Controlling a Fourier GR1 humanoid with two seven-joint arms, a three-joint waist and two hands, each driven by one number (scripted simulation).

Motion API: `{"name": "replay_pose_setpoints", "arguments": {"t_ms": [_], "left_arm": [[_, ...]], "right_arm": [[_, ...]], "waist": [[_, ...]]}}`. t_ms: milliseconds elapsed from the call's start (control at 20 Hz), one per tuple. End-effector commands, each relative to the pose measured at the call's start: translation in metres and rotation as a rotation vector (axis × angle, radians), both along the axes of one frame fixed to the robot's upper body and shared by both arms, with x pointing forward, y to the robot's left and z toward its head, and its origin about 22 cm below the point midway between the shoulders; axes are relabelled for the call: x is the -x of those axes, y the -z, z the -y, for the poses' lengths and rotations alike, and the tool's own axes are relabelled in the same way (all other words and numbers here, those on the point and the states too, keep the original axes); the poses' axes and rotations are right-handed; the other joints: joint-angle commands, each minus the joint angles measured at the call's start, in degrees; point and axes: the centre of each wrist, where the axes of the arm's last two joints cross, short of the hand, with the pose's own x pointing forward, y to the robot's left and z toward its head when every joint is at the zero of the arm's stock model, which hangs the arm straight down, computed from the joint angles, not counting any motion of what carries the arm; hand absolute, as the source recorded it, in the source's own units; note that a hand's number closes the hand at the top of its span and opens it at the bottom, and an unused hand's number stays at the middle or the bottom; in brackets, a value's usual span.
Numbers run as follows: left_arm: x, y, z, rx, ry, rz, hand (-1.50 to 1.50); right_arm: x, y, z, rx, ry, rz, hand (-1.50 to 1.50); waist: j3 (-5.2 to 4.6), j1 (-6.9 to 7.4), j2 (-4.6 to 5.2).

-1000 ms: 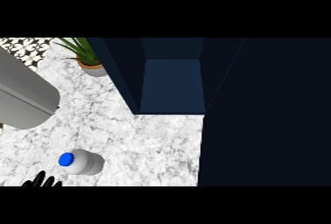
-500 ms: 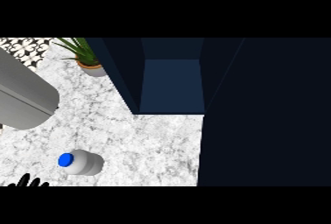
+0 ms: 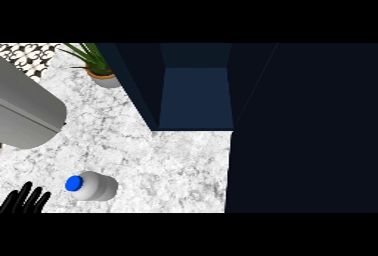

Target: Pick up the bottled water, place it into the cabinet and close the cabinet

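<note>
Cabinet [image 3: 196, 95]: stands open at the far centre of the view, its dark blue interior exposed, with the open door [image 3: 303, 130] taking up the right side.

Worktop [image 3: 162, 160]: marbled white surface running from the near edge to the cabinet front. A grey rounded appliance [image 3: 26, 117] sits at the left, and a potted plant [image 3: 96, 65] at the far left.

Bottled water [image 3: 92, 186]: rests on the worktop at the near left, well apart from the cabinet. Its blue cap [image 3: 73, 183] is on top, as it stands upright, seen from above.

Left hand [image 3: 23, 201]: shows at the near left corner, fingers straight and spread, holding nothing. The bottle stands just to its right and slightly farther. This hand is judged the nearer for the pick.

Right hand: not in view.
</note>
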Motion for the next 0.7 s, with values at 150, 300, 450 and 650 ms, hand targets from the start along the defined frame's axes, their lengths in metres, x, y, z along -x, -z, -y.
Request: {"name": "replay_pose_setpoints", "arguments": {"t_ms": [150, 300, 450, 650], "left_arm": [[-0.025, 0.023, 0.004, -0.058, -0.017, -0.021, -1.50], [-0.034, 0.050, -0.024, -0.060, -0.008, -0.043, -1.50], [-0.039, 0.061, -0.028, -0.065, -0.016, -0.074, -1.50], [-0.054, 0.081, -0.051, -0.052, -0.005, -0.113, -1.50]], "right_arm": [[-0.005, 0.016, -0.005, 0.003, -0.001, 0.003, -1.50], [0.002, 0.013, -0.014, 0.001, -0.007, 0.000, -1.50], [0.007, 0.007, -0.010, 0.006, -0.005, 0.000, -1.50], [0.006, 0.003, -0.007, -0.014, -0.006, 0.011, -1.50]], "waist": [[0.00, 0.00, 0.04], [-0.03, -0.15, 0.03], [-0.02, -0.18, 0.02], [-0.04, -0.25, 0.06]]}}
